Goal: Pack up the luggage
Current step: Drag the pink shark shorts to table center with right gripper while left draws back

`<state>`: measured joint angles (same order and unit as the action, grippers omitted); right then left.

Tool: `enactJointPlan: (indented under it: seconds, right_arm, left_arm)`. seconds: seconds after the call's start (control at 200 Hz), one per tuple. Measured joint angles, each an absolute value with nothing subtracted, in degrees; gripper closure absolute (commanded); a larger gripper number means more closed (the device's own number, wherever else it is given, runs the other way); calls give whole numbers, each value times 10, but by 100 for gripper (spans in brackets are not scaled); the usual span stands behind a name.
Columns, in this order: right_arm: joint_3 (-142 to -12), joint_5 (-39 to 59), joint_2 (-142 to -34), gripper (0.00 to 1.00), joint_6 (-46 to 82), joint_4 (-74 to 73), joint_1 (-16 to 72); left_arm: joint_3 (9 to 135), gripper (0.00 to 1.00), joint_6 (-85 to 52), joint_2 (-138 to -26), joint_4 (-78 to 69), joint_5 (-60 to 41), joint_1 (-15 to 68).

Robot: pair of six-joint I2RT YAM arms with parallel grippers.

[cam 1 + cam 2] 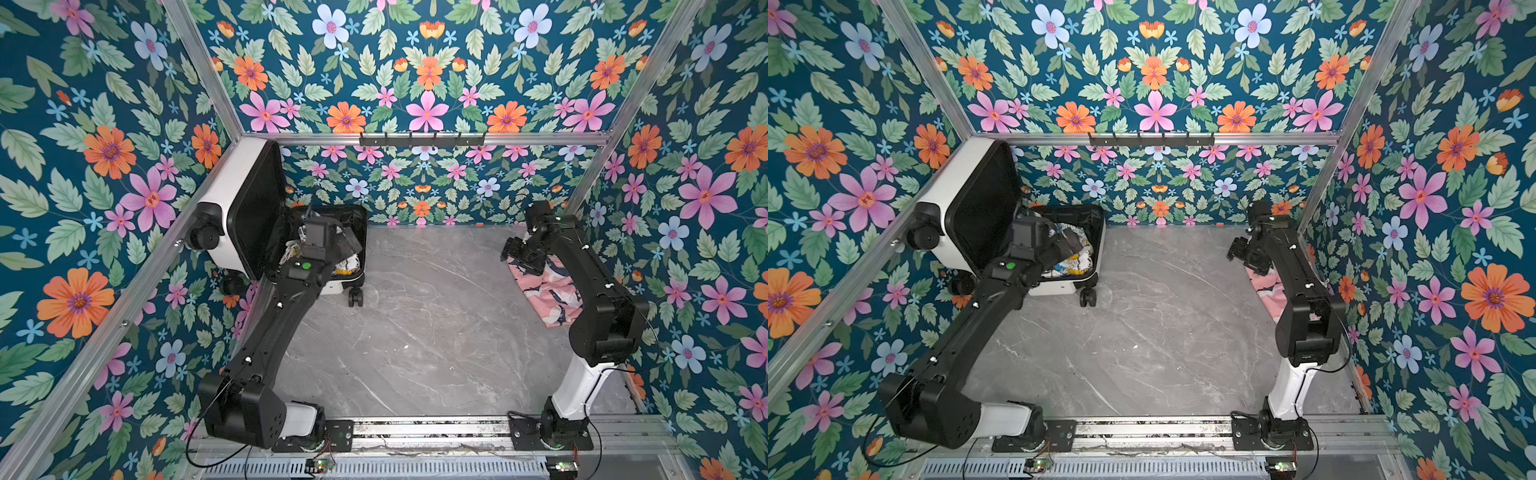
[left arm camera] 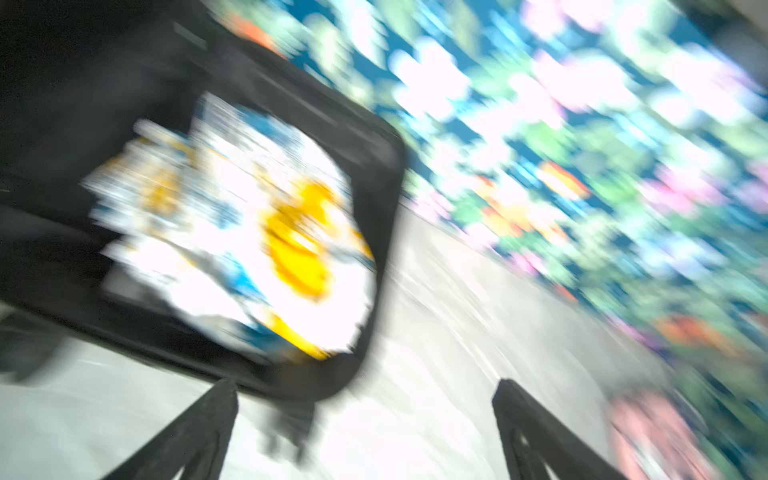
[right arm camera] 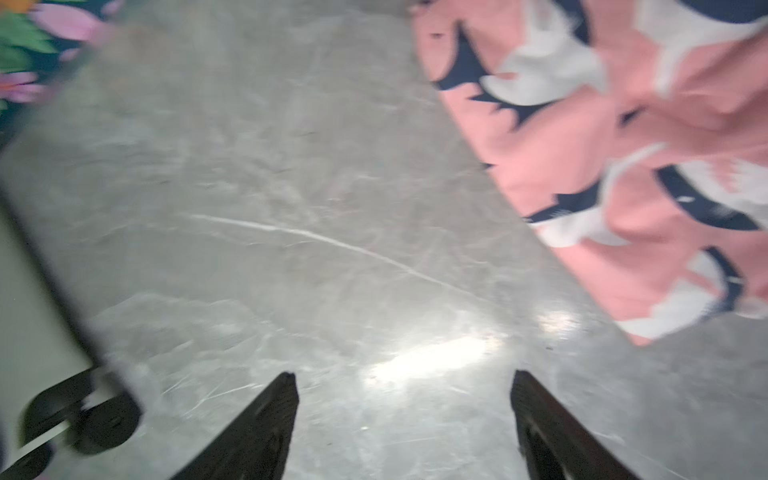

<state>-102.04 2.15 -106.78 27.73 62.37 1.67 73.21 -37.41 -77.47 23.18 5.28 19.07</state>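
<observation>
Left fingers (image 2: 199, 436) gape empty above the luggage (image 1: 245, 174), arm outstretched; right fingers (image 3: 266, 419) gape empty near pink cloth (image 3: 582, 145), elbow bent.

White luggage (image 1: 241, 174) shell, black lining; white garment (image 2: 249, 232) printed yellow and blue; pink cloth (image 3: 582, 137) with navy and white shapes; grey marbled desk (image 1: 436, 332); teal wallpaper (image 1: 415, 50), pink and orange flowers

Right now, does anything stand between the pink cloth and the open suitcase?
Nothing lies on the grey table between the pink cloth and the suitcase. Only the left end effector, open, hangs over the suitcase's open half and may block the drop.
</observation>
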Motion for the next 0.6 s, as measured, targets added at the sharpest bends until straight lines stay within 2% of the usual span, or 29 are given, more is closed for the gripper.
enactJointPlan:
  seconds: [0.11, 0.2, 0.385, 0.6]
  right_arm:
    - [-1014, -20, -1106, 22, 236, 639, 11]
    - [-1022, -49, -1152, 22, 213, 647, 8]
    - [-1045, -83, -1216, 18, 181, 649, 2]
    - [-1099, -87, -1295, 18, 162, 650, -14]
  left_arm:
    - [667, 5, -415, -786, 185, 28, 262]
    - [622, 6, -448, -803, 134, -6, 289]
    - [610, 7, -480, -831, 75, -40, 291]
    - [630, 9, -481, -842, 60, -70, 273]
